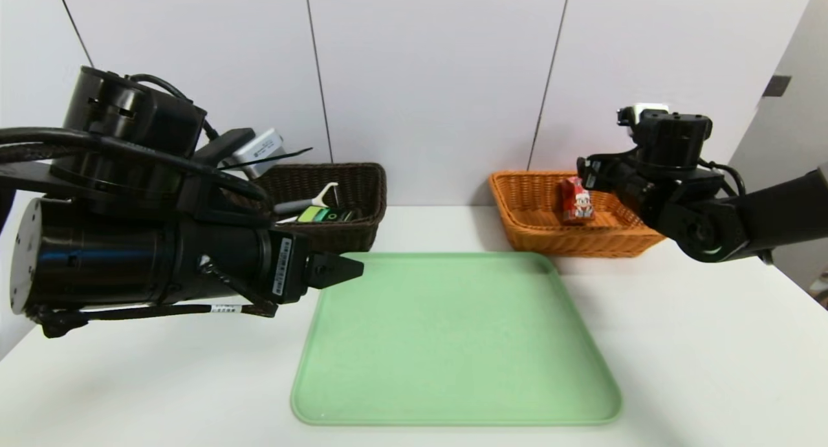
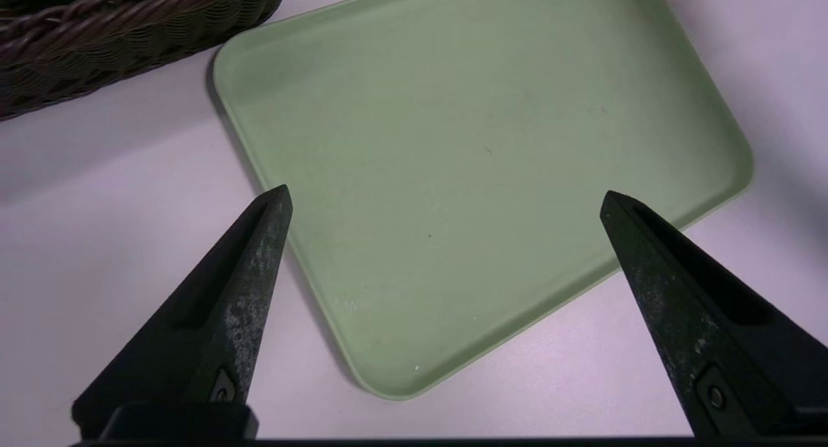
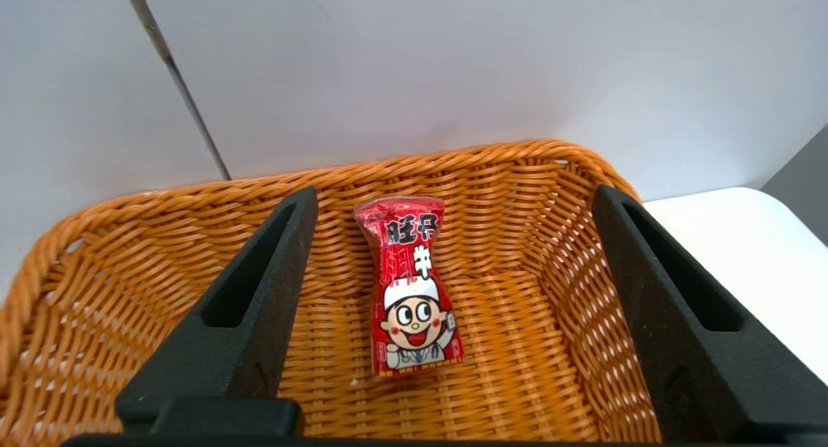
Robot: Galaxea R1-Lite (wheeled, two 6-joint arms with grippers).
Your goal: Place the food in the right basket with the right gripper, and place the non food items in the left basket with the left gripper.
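Red carton [image 3: 414, 298], cartoon boy: upright, in orange basket [image 1: 582, 243] | peeler [image 1: 310, 201], green-labelled bottle [image 1: 321, 214]: in dark basket [image 1: 352, 232]

Back wall [image 1: 427, 78]: smooth and white, rising straight behind the tabletop, split into broad panels.
Panel seams [image 1: 318, 72]: thin and dark, three in the head view, leaning at different angles, running down toward the table.
Side wall [image 1: 786, 133]: grey, meeting the white panels at the far right along a slanting edge.
Wall fitting [image 1: 776, 86]: small, dark, four-sided, set near that edge.
Tabletop [image 1: 162, 389]: plain white, reaching back to the panels, rounded at a corner in the right wrist view.
Light: bright and even, casting soft, blurry-edged shadows across the white surface.
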